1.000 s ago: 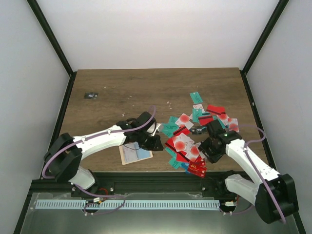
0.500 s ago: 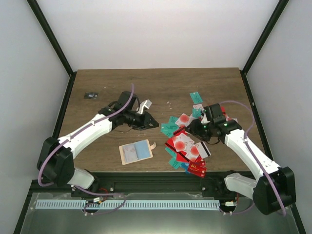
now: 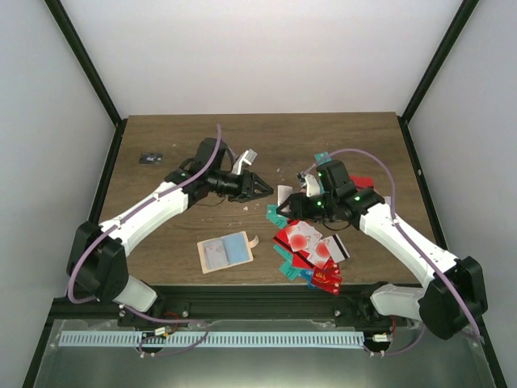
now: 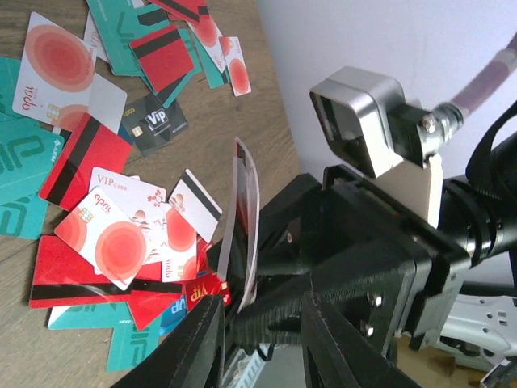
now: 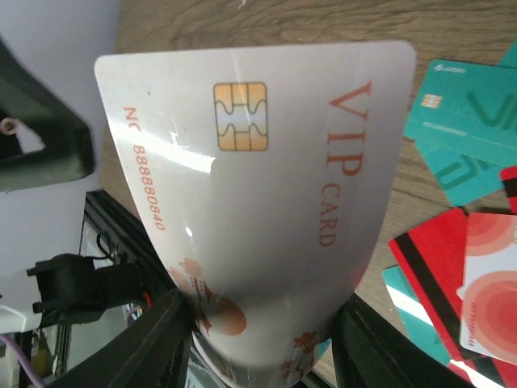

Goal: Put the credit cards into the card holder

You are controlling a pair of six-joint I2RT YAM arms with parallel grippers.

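**A:** What's moved vs a sec ago?

**B:** Both arms. The left gripper (image 3: 257,187) was down by the card holder (image 3: 224,251) at the near edge of the bench (image 3: 242,133). It's now up toward mid-bench, pointing right. The right gripper (image 3: 295,204) was low over the near-right part of the credit cards (image 3: 311,246). It has swung in to face the left one, tip to tip.

**A:** Card holder shifted?

**B:** No, same spot. It lies open & flat by the near edge, left of ctr, well apart from both grippers.

**A:** Right gripper state?

**B:** Clamped on a white VIP card (image 5: 266,202) by its lower end. The card bows between the fingers (image 5: 161,339). Seen from above, it stands on edge just beside the left gripper's tips.

**A:** And the left?

**B:** Jaws parted, partway, not wide. In its wrist view the card is edge-on right ahead of its fingers (image 4: 206,339), in line w/ the gap. Can't tell if they touch it. No grip on anything.

**A:** Rest of the cards?

**B:** A scattered heap on the right half of the bench, from mid-depth to the near edge. Teal, red, white w/ red circles, plus one dark VIP card (image 4: 153,123). There's also a small dark object (image 3: 150,158) toward the far-left corner.
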